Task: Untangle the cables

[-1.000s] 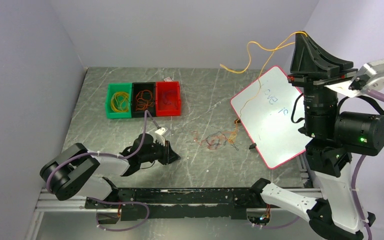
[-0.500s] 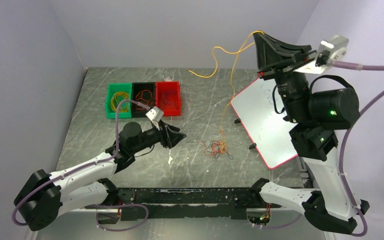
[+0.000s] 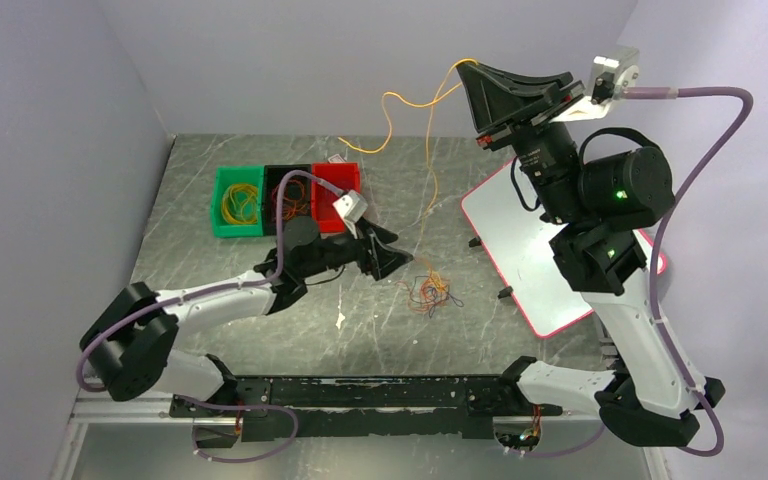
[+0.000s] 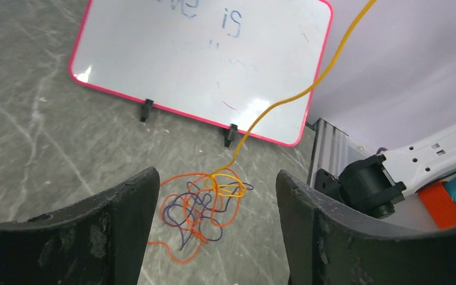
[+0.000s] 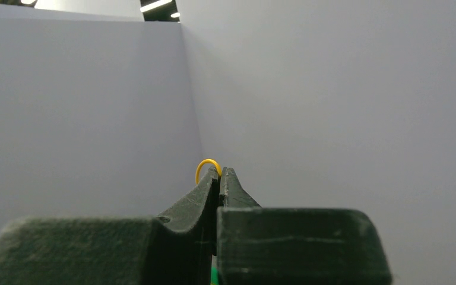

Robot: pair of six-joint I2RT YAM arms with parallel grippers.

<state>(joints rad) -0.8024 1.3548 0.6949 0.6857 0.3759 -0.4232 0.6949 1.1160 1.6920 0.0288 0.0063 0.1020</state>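
A tangle of thin orange, dark and yellow cables (image 3: 428,293) lies on the grey table. One long yellow cable (image 3: 428,170) rises from it to my right gripper (image 3: 465,68), held high above the table's back. In the right wrist view the right gripper (image 5: 219,172) is shut on a loop of that yellow cable (image 5: 205,163). My left gripper (image 3: 395,262) hovers just left of the tangle, open and empty. From the left wrist, the tangle (image 4: 205,208) lies on the table between and beyond the left gripper's (image 4: 215,176) spread fingers, and the yellow cable (image 4: 309,89) climbs up to the right.
Green (image 3: 235,231), black (image 3: 290,168) and red (image 3: 335,168) bins holding sorted loops stand at the back left. A pink-edged whiteboard (image 3: 520,240) lies on the right beside the tangle, under the right arm. A metal rail (image 3: 360,390) runs along the near edge.
My left arm has reached right and forward to the tangle and its jaws have opened. My right arm has swung left with the yellow cable.
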